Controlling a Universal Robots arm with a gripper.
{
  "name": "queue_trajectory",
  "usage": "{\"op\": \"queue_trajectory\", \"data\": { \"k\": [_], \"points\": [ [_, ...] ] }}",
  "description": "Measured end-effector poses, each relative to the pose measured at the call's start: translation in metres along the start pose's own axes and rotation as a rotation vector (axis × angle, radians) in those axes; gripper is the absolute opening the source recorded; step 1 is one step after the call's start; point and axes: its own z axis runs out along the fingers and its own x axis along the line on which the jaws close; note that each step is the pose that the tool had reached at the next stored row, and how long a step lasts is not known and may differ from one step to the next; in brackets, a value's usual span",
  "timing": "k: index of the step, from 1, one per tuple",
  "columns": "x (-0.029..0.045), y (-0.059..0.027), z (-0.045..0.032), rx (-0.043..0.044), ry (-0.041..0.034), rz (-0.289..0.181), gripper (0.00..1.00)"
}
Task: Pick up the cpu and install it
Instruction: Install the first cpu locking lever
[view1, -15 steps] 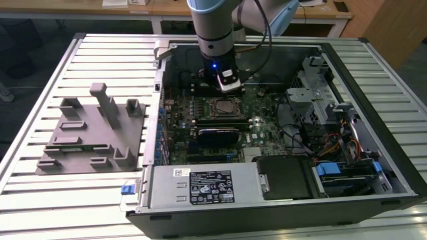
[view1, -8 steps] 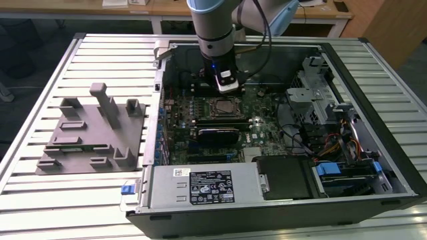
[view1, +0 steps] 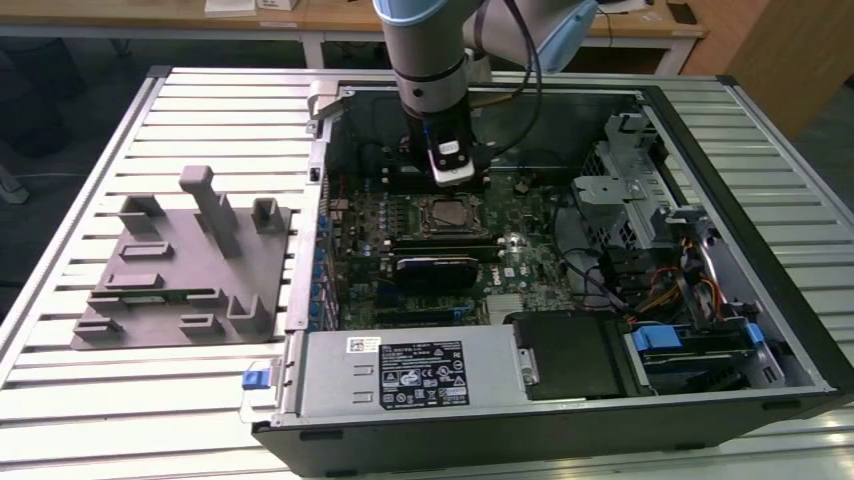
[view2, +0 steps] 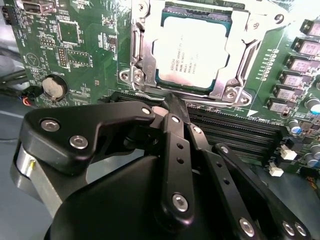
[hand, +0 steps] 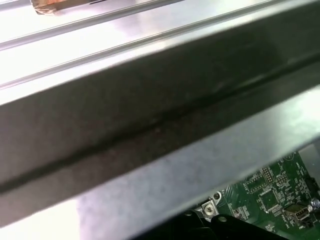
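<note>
Second wrist view shows the cpu (view2: 192, 55) seated flat inside the motherboard socket (view2: 137, 55), its silver top bare. Just beside the socket, the end effector (view2: 167, 107) has its black fingers (view2: 175, 150) drawn together on nothing, apart from the chip, above the memory slots (view2: 235, 135).

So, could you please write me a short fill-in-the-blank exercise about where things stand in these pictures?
1. The cpu lies in the motherboard ____.
2. In the exterior view, the gray fixture blocks stand outside the computer case, on the exterior view's ____.
3. The motherboard is ____ in colour.
4. The hand hangs over the open ____ case.

Missing words: socket; left; green; computer
</note>
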Motion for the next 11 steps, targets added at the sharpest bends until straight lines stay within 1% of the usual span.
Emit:
{"op": "queue_trajectory", "data": {
  "k": [7, 11],
  "points": [
    [0.0002, 0.0003, 0.0002, 0.0068, -0.0072, 0.036, 0.11],
    [0.0003, 0.0006, 0.0003, 0.0083, -0.0085, 0.042, 0.11]
  ]
}}
